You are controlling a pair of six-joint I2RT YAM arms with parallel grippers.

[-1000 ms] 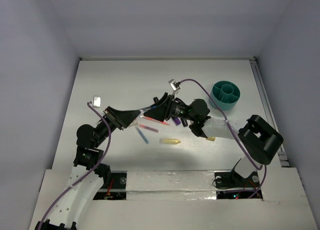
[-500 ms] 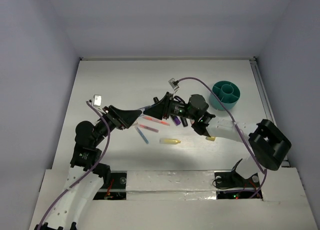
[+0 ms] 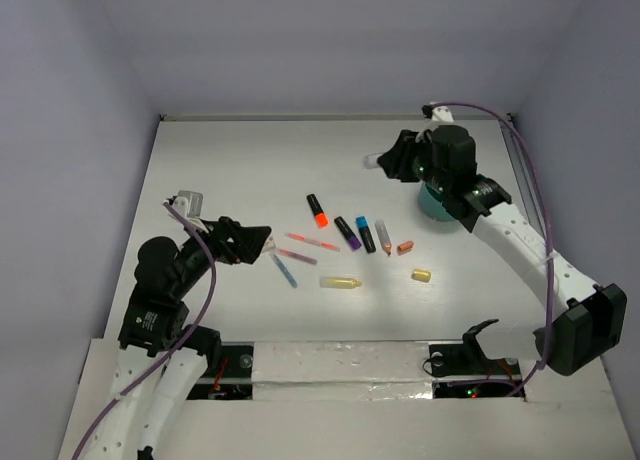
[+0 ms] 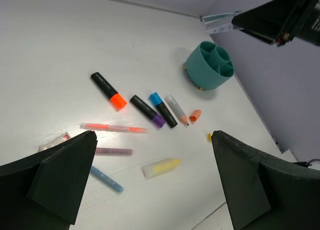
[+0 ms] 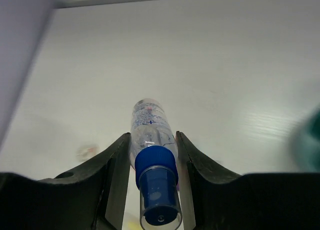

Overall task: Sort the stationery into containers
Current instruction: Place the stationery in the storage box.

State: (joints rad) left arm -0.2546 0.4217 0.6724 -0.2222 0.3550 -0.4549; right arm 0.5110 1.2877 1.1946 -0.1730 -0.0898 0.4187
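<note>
The clear pen (image 5: 150,122) has left the scatter in the middle of the table (image 3: 230,160). A second ago both arms were bent over the markers there, and now the right arm has carried the pen across toward the back and right, close by the teal cup (image 4: 200,76). So one piece is on its way to a compartment but not yet in one. From above its tip appears to hang just left of the cup rather than over it, though the arm hides most of the cup there.

The right fingers (image 5: 112,175) pinch the pen from both sides at its blue-capped end (closed only as far as the barrel allows) and touch nothing else. The left fingers (image 4: 60,175), nearly together a second ago, have sprung wide apart and drawn back toward the left side of the table; they hold nothing.

Unsorted pieces lie on the table, among them the orange highlighter (image 3: 317,210), the yellow highlighter (image 3: 340,281) and the blue pen (image 3: 284,270), so most of the sorting is left to do.
</note>
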